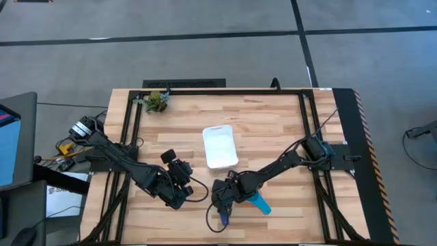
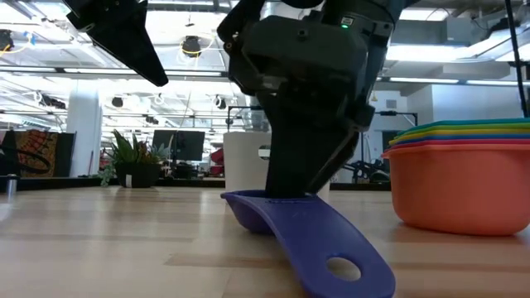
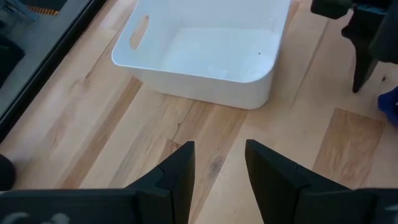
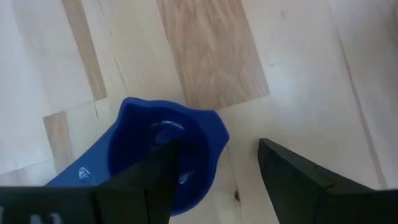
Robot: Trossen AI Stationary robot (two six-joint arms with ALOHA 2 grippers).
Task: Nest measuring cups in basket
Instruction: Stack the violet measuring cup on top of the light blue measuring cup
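Observation:
The dark blue measuring cup [image 4: 140, 134] lies on the table near its near edge, handle [image 2: 331, 248] pointing toward the near edge. My right gripper [image 4: 216, 144] stands above it, open, one finger [image 4: 163, 168] over the bowl and the other [image 4: 292, 174] outside the rim. The other cups sit nested in one stack [image 2: 464, 178], orange lowest, to the right of it [image 1: 259, 202]. The white basket [image 1: 207, 147] rests on the table farther back. My left gripper [image 3: 219, 144] [image 1: 183, 176] hovers open, left of the right gripper, facing the basket's wall [image 3: 205, 90]. My right gripper comes at the dark blue cup from above, pointing down, with the bowl's wall [image 4: 214, 134] between its open fingers. I cannot tell whether either finger touches the cup. The cup rests on the table.
A small green leafy clump [image 1: 157, 101] sits near the table's far left corner. Black frame rails run along the table's left, right and far sides. Bare wood lies between the basket and the grippers and along the right half.

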